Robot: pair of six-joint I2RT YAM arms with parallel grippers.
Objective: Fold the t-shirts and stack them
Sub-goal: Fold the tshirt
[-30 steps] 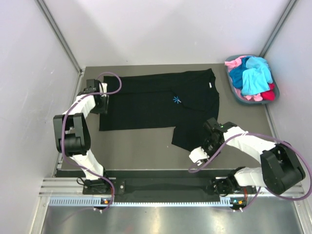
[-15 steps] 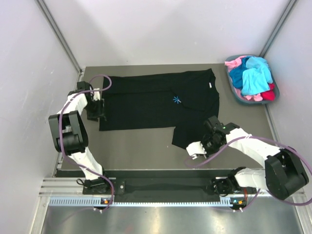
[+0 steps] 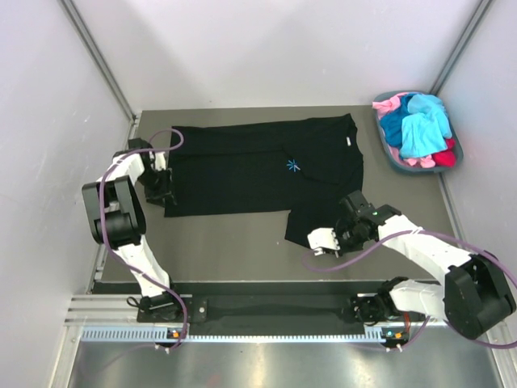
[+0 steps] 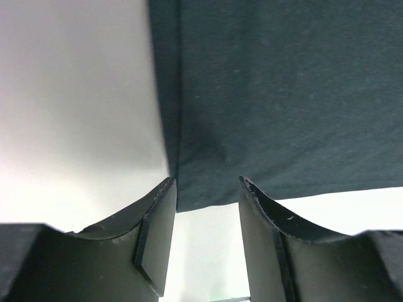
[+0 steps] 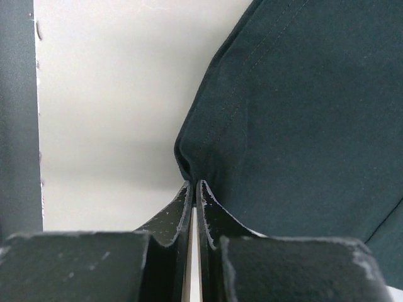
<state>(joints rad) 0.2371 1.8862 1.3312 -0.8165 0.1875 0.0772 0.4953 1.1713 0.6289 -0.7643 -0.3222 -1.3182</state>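
1. A dark counter carries the whole scene.
2. A black shirt lies spread flat, logo up, reaching from the left fingers at its hem corner to the right fingers at its near sleeve.
3. A basket sits well beyond the right fingers, at the counter's far corner.
4. Turquoise, blue, pink and red shirts are heaped inside the basket.
5. The left fingers stand partly apart, with the hem corner lying in the gap between their tips.
6. The right fingers are pressed together, pinching the bunched sleeve edge at their tips.
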